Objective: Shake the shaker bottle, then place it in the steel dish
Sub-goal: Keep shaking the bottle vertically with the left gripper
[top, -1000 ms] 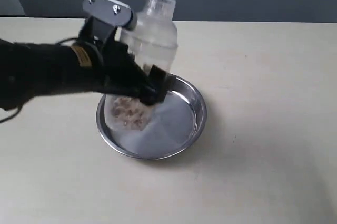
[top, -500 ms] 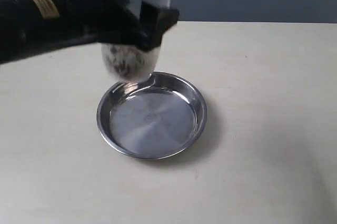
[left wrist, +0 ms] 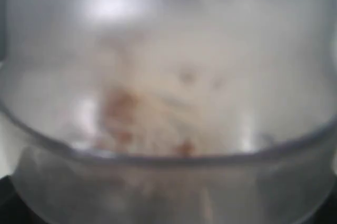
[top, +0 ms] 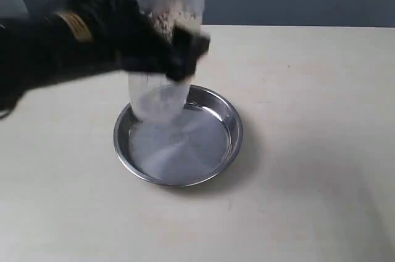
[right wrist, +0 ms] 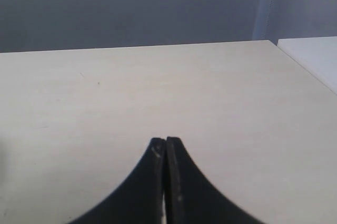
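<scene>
The shaker bottle [top: 162, 86] hangs motion-blurred above the far-left rim of the steel dish [top: 227, 145], its frosted lower body low over the pan. Brownish-pink granules show high inside it, near the black left gripper [top: 176, 49], which is shut on the bottle's middle. In the left wrist view the bottle [left wrist: 168, 103] fills the whole picture, blurred, and hides most of the jaws. The right gripper [right wrist: 166, 142] is shut on nothing above bare table, away from the dish and out of the exterior view.
The pale beige table [top: 308, 89] runs out on all sides of the dish. A dark grey wall stands behind it. A white surface [right wrist: 310, 55] adjoins the table's far corner in the right wrist view.
Over the last second the left gripper swung the bottle up above the dish and has brought it partly back down. The granules have moved from the bottle's bottom to its upper part.
</scene>
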`<action>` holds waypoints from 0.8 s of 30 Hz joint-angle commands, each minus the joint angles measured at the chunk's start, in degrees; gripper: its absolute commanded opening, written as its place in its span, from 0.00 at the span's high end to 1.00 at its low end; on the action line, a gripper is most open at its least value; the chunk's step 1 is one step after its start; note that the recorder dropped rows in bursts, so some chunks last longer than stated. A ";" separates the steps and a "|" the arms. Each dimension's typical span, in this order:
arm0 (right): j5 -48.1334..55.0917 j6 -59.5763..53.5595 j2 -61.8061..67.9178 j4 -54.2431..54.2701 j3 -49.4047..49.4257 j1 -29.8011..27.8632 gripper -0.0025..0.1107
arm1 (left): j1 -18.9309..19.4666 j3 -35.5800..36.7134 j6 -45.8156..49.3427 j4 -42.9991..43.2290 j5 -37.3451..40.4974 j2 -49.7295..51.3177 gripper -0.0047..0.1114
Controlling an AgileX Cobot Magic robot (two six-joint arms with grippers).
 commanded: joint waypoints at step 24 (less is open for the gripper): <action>-0.73 -0.11 -0.27 0.04 0.07 -0.20 0.99 | -0.24 -0.59 -0.70 0.69 -0.48 -1.18 0.96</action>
